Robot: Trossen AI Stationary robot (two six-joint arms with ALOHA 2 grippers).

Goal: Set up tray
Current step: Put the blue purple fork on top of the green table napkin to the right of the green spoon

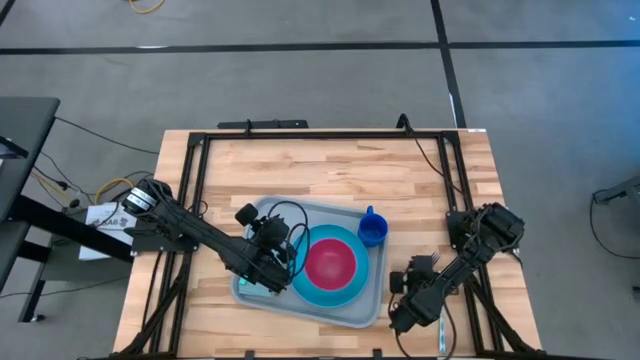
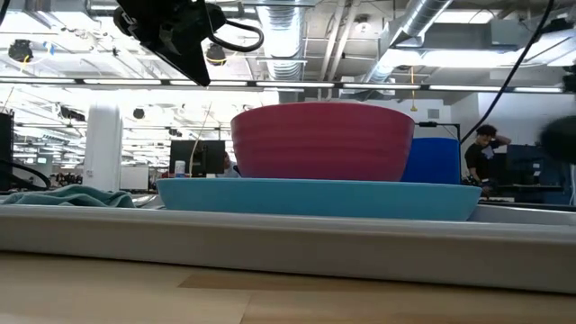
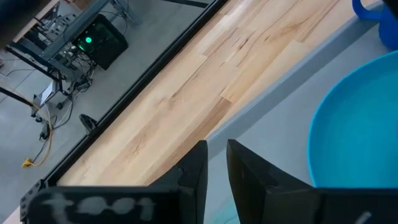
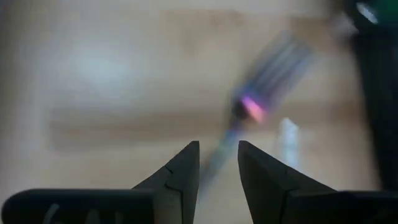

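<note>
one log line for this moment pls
tray: plate, bowl, cup on it | left gripper: over tray | right gripper: above fork, off tray

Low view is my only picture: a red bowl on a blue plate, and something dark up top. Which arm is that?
Observer: That's the left arm. The left tool hangs above the tray, beside the plate.
Operator: And the other arm?
Observer: The right tool is over bare table to the right of the tray, with a fork just ahead of it.
Operator: What's the blue thing behind the bowl?
Observer: A blue cup, standing in the tray's corner beside the plate.
</note>
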